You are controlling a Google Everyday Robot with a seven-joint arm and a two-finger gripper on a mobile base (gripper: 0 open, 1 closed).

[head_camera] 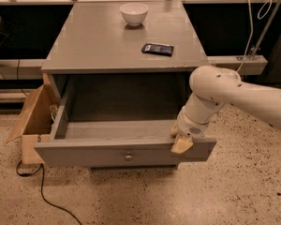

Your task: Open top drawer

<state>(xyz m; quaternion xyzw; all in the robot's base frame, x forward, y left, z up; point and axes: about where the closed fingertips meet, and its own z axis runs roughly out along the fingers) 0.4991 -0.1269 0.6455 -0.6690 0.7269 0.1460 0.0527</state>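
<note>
Top drawer point(107, 156) of a grey cabinet point(107, 41) stands far out toward 6 o'clock, its inside showing and its front panel running along the 9-to-3 line low in the frame. The robot's single gripper point(181, 142) sits on the top edge of that panel, near its 3 o'clock end, with the white arm point(234, 90) reaching in from 3 o'clock. The gripper is about a third open and closing on the panel.

From the gripper, most of the panel stretches off toward 9 o'clock, and the small round knob point(128, 157) lies at about 8 o'clock, well apart from it. The drawer's travel runs on the 12-to-6 line, square to the panel, so any further pull would likely have to go straight toward 6 o'clock. A pull from this off-centre spot could skew the drawer on its runners. Judged by how far it stands out, the opening looks nearly or wholly done.

On the cabinet top, a white bowl point(134, 13) sits at 11 o'clock from the gripper's side of the drawer, and a dark flat packet point(158, 48) lies nearer.
</note>
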